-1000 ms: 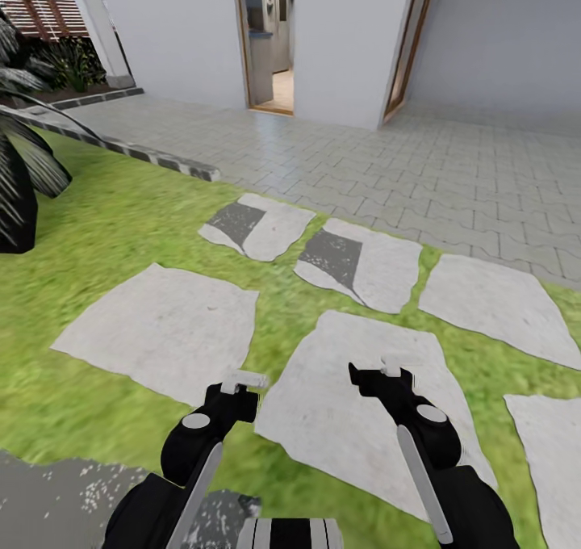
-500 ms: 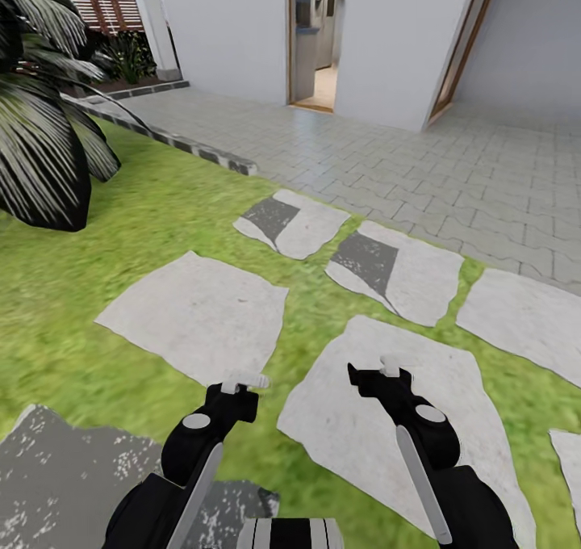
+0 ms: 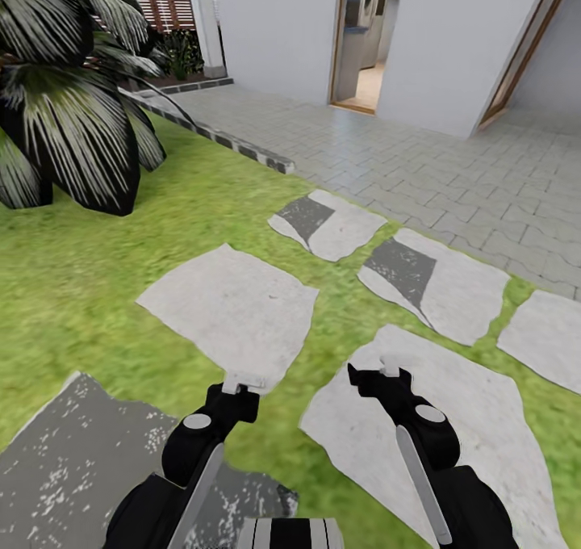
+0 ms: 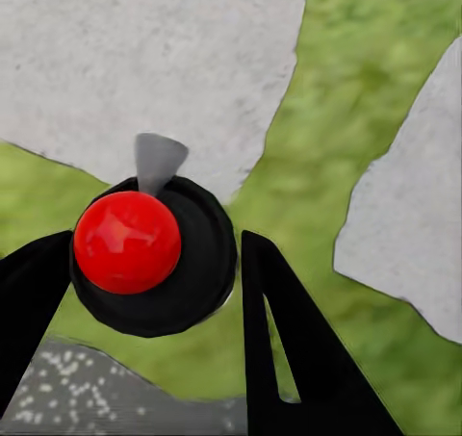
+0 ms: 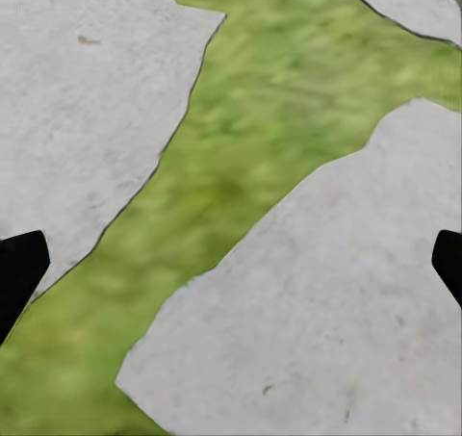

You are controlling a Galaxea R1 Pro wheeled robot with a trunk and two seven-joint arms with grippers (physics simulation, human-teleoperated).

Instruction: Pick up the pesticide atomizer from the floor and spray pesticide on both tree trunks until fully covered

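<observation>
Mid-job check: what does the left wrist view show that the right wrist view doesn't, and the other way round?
Left wrist: the left claw closed around the pesticide atomizer, black with a red ball and a grey nozzle, plus a dark speckled slab. Right wrist: the right claw open, with nothing between its fingertips. Both: green grass and pale paving slabs below.

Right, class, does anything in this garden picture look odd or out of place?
The stepping stone nearest the paving and its neighbour carry sharp dark grey wedges, unlike the plain pale stones around them. The slab at lower left is dark grey with white specks. What caused either cannot be told.
</observation>
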